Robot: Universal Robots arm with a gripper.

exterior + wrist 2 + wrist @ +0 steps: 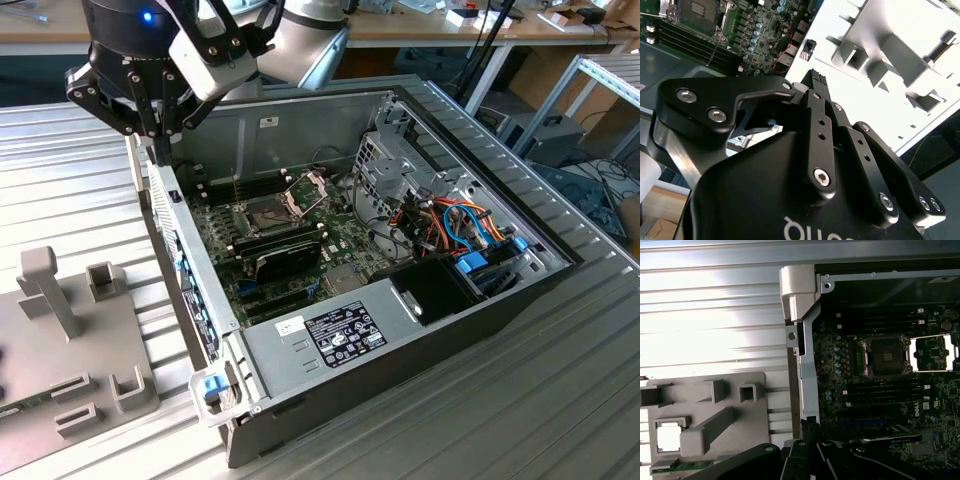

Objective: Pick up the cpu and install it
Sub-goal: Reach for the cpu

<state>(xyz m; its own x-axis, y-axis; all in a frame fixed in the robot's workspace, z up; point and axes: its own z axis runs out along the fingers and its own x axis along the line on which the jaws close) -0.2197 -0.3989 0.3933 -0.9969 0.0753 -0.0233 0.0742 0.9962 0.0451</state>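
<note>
Pincer x1, cpu x1, apart

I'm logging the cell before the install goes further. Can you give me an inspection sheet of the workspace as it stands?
Surface: ribbed metal table, carrying the open computer case and a grey fixture.
Job's things: the cpu lies in a pocket of the fixture, washed out by glare. The socket is bare and its frame is swung open.
Clutter: a green memory module in the fixture, loose items on the benches behind.
Pincer: shut, nothing seen in it, above the case wall on the fixture's side.
Cables: orange and blue cables inside the case, apart from the socket.
Surroundings: wooden benches behind the table.
</note>
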